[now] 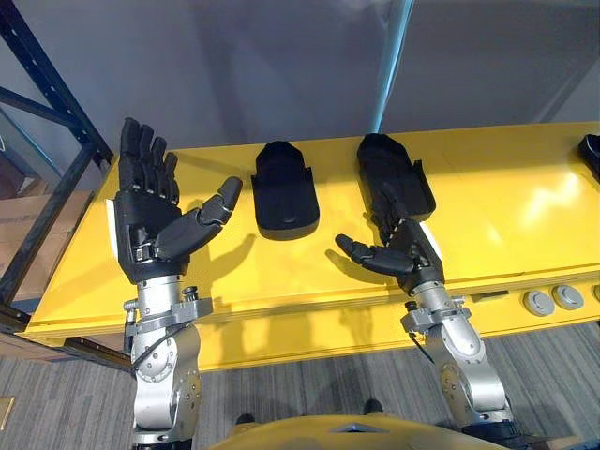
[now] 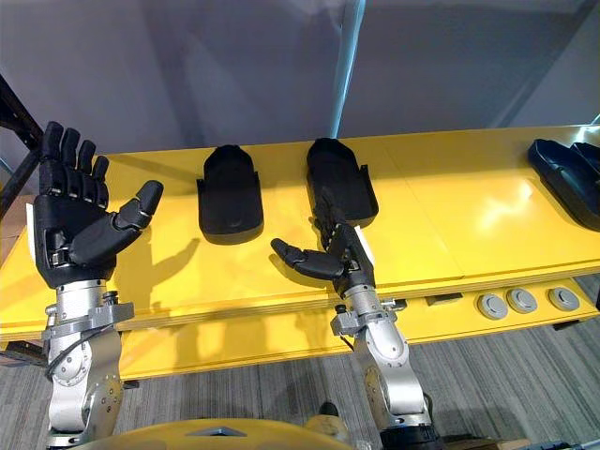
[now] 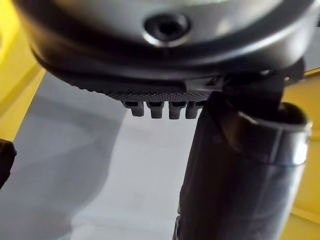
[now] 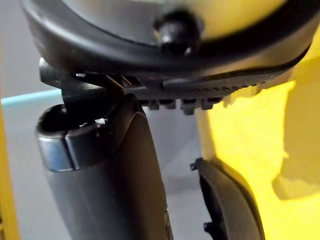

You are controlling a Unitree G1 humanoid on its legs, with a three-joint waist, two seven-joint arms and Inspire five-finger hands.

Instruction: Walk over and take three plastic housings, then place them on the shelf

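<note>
Three plastic housings (image 2: 228,192) rest on the yellow table (image 1: 506,216), none taken yet. Left eye view: left housing (image 1: 284,192) and middle housing (image 1: 394,173) side by side — the right hand (image 1: 403,253), fingers straight, at the middle one's near end; the left hand (image 1: 145,211) raised, spread, empty. Right eye view: third housing (image 2: 567,178) well apart, far right. Wrist views: nothing held. All picking and shelving remains.
</note>
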